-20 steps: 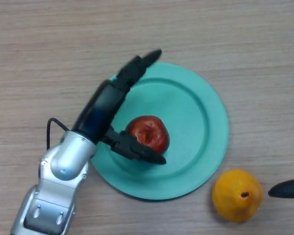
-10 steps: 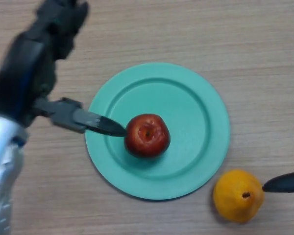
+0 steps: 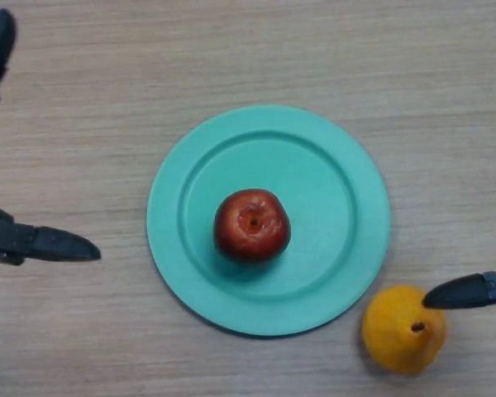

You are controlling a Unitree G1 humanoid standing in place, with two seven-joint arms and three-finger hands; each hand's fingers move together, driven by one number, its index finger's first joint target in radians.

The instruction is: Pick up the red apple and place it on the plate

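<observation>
The red apple [image 3: 251,225] sits upright on the teal plate [image 3: 339,207], a little left of its middle, stem dimple up. My left hand [image 3: 33,242] shows at the view's left edge, well clear of the plate, its fingers spread apart and holding nothing; one fingertip shows at the top left corner. Only a fingertip of my right hand [image 3: 467,292] shows at the right edge, above the orange fruit.
An orange fruit [image 3: 403,328] lies on the wooden table [image 3: 248,50] just off the plate's lower right rim. Bare tabletop lies above and to the left of the plate.
My left hand has let go of the apple and drawn back left, off the plate. The apple stays on the plate. My right fingertip has edged slightly left.
</observation>
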